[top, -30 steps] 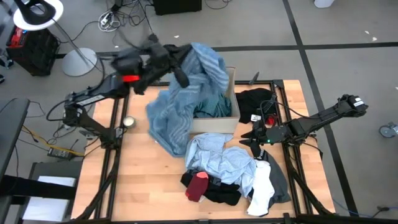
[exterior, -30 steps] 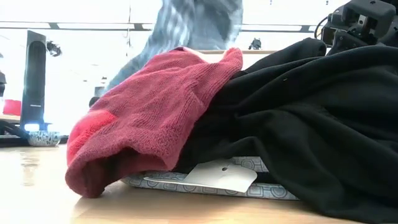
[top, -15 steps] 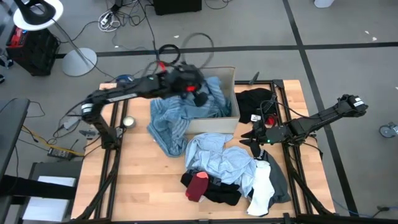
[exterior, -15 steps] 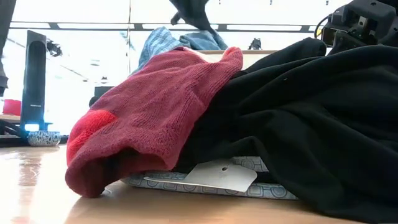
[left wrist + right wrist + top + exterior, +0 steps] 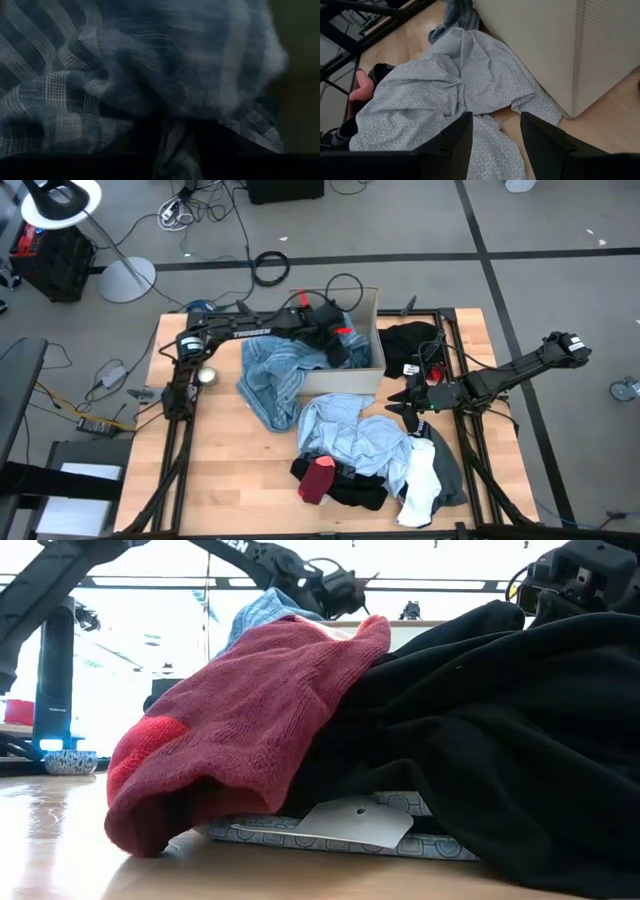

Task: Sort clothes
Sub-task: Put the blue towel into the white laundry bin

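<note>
Right now the left gripper (image 5: 338, 345) reaches over the cardboard box (image 5: 345, 380); its fingers are partly spread. The blue-grey striped garment (image 5: 272, 375) lies directly under it, rumpled, half in the box and spilling over the box's nine-o'clock wall onto the table (image 5: 225, 455). The right gripper (image 5: 492, 137), fingers spread and empty, hovers at the box's four o'clock, just short of the light blue patterned garment (image 5: 435, 95), crumpled against the box's corner.
</note>
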Robot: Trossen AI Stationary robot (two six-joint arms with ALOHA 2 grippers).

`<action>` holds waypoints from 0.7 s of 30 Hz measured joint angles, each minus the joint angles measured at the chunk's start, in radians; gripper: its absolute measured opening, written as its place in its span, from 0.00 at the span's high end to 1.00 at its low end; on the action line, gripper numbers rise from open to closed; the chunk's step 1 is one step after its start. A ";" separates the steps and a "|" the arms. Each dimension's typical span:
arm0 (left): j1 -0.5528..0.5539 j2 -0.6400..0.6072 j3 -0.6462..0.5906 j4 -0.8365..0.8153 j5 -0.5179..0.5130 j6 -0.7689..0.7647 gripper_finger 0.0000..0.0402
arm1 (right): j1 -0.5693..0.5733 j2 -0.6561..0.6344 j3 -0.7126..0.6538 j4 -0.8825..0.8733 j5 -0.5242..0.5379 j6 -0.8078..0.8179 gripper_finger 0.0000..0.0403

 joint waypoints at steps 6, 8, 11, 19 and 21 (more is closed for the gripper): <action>0.005 -0.033 0.000 -0.043 0.034 0.031 0.64 | 0.000 0.000 0.000 0.000 0.000 0.000 0.59; -0.002 -0.078 0.000 -0.034 0.034 0.054 0.64 | 0.000 0.000 0.000 -0.001 0.000 0.000 0.59; -0.006 -0.159 0.000 -0.018 0.035 0.057 0.64 | 0.000 0.000 0.000 -0.001 0.000 -0.001 0.59; -0.023 -0.365 0.001 -0.066 -0.039 0.067 0.64 | 0.000 0.000 0.000 -0.006 0.000 -0.001 0.59; -0.039 -0.407 0.000 -0.117 -0.074 0.082 0.64 | 0.000 0.000 0.000 -0.005 0.000 0.001 0.59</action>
